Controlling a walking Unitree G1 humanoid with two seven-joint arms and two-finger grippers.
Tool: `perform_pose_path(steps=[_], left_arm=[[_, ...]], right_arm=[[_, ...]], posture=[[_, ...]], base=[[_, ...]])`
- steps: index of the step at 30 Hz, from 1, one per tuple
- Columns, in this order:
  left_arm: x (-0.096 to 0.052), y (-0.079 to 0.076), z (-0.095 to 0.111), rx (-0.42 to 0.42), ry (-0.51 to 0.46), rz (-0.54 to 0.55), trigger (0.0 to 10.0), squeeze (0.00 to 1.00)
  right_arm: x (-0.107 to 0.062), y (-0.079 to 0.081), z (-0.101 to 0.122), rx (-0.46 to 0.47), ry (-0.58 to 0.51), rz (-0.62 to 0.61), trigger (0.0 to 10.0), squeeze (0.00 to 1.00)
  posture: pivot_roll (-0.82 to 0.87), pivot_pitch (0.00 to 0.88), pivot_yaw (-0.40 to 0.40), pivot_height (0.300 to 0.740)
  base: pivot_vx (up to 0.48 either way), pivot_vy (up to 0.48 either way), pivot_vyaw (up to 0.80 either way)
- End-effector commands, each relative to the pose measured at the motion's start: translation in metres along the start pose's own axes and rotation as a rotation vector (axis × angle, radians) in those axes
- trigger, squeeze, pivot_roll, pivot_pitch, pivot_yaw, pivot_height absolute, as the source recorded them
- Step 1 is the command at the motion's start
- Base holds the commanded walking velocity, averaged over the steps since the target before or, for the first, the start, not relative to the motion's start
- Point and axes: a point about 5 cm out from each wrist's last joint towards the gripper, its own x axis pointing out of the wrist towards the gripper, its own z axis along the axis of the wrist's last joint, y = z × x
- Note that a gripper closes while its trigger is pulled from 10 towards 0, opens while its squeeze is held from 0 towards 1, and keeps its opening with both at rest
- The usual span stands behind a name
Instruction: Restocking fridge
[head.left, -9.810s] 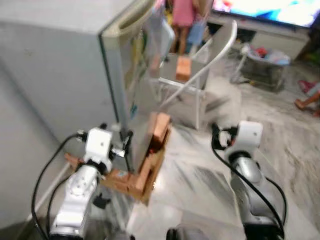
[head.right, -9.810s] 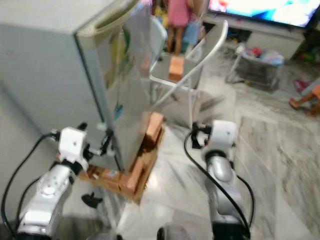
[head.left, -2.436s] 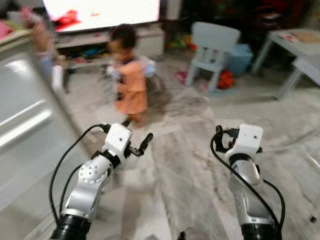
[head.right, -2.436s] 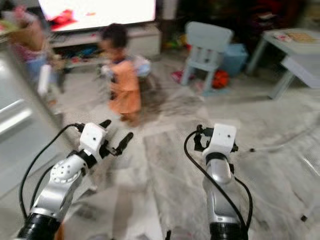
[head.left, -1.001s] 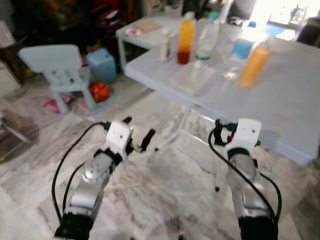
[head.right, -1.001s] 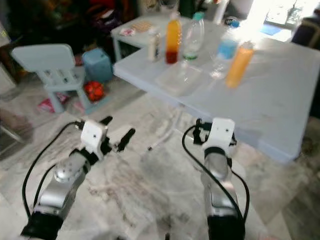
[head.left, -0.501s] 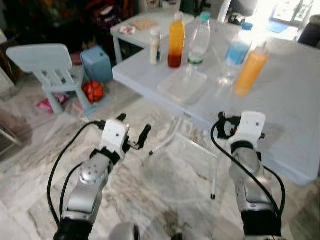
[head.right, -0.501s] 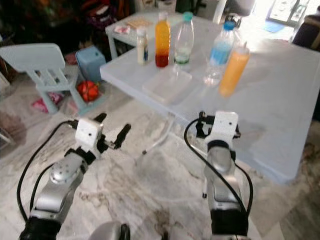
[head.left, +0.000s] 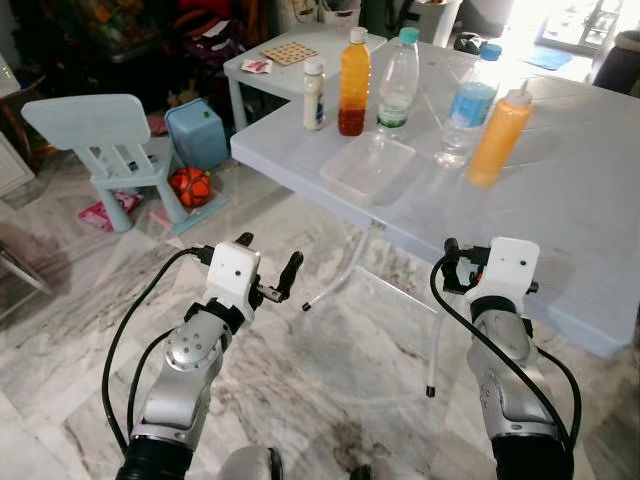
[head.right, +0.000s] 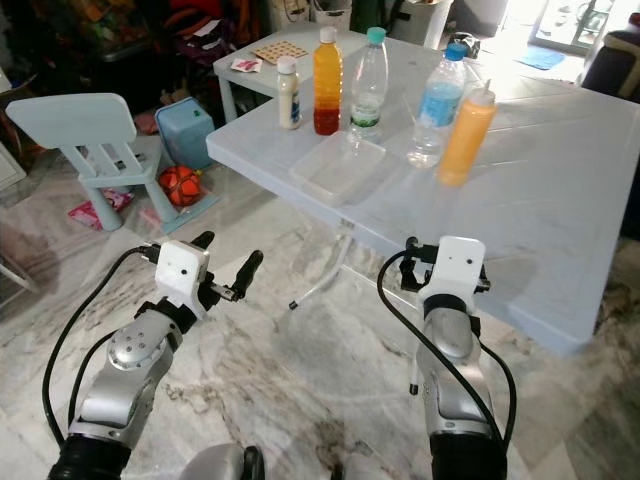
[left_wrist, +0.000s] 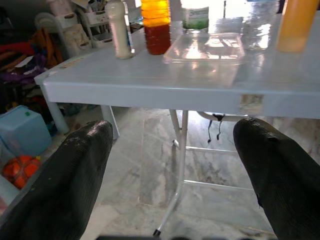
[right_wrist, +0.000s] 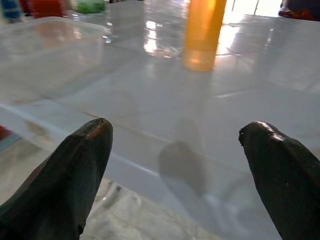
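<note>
Behind the table (head.left: 590, 200), its far edge is cut off.

The two eye views look down from the robot's head at the white table (head.left: 560, 190) and the floor; the left wrist view looks from low, at the table's edge; the right wrist view sits closer, just above the tabletop; all share the orange bottle (right_wrist: 204, 31).

A small pale-blue chair (head.left: 95, 140) stood on the marble floor (head.left: 330, 390), beside a blue box (head.left: 196, 132) and an orange ball (head.left: 187, 184).
</note>
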Motion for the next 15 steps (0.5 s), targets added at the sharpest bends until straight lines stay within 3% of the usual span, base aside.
perform_pose_path(steps=[1,9,15], left_arm=[[0.000,0.002,0.001,0.013,0.000,-0.001,10.0,0.00],[0.000,-0.002,-0.001,-0.009,0.015,-0.039,10.0,0.00],[0.003,-0.002,0.001,-0.004,-0.003,-0.035,10.0,0.00]], right_arm=[[0.001,0.006,0.007,0.016,-0.019,0.019,10.0,0.00],[0.000,0.007,0.003,0.038,0.005,0.011,10.0,0.00],[-0.005,0.006,-0.004,0.057,0.034,0.006,10.0,0.00]], posture=[[0.00,0.057,0.006,0.740],[0.00,0.053,0.011,0.740],[-0.01,0.052,0.013,0.740]], base=[[0.292,0.382,0.00],[0.325,0.352,0.00],[0.338,0.341,-0.75]])
